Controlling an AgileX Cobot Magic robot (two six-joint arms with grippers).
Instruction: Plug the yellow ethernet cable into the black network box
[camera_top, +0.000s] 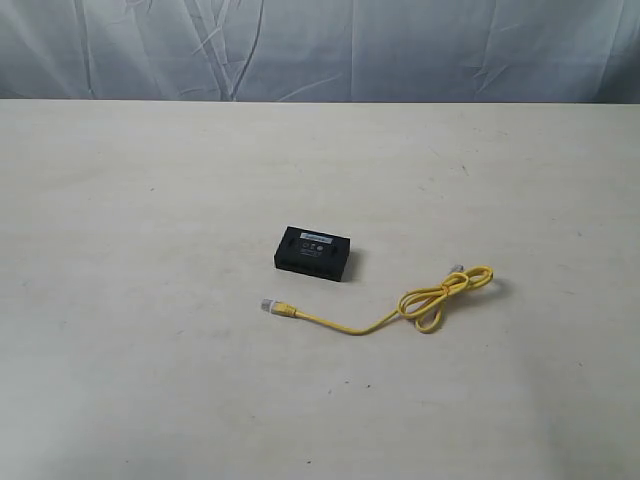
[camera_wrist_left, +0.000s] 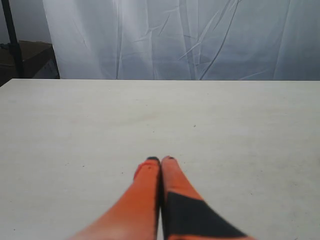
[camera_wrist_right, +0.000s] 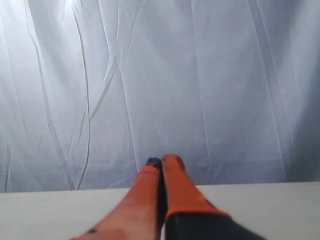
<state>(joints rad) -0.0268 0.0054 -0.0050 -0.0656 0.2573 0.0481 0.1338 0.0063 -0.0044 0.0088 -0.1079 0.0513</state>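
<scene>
The black network box (camera_top: 313, 253) lies flat near the middle of the table in the exterior view, a small label on its top. The yellow ethernet cable (camera_top: 400, 305) lies just in front and to the right of it. One clear plug (camera_top: 268, 305) points left below the box, and the other end is bunched in a loose loop (camera_top: 447, 292). Neither arm shows in the exterior view. My left gripper (camera_wrist_left: 160, 160) is shut over bare table with nothing in it. My right gripper (camera_wrist_right: 162, 161) is shut too, pointing at the backdrop. Box and cable are out of both wrist views.
The pale table (camera_top: 150, 300) ends at a back edge under a wrinkled white curtain (camera_top: 320, 50). A dark stand and dark furniture (camera_wrist_left: 20, 55) show beyond the table's corner in the left wrist view.
</scene>
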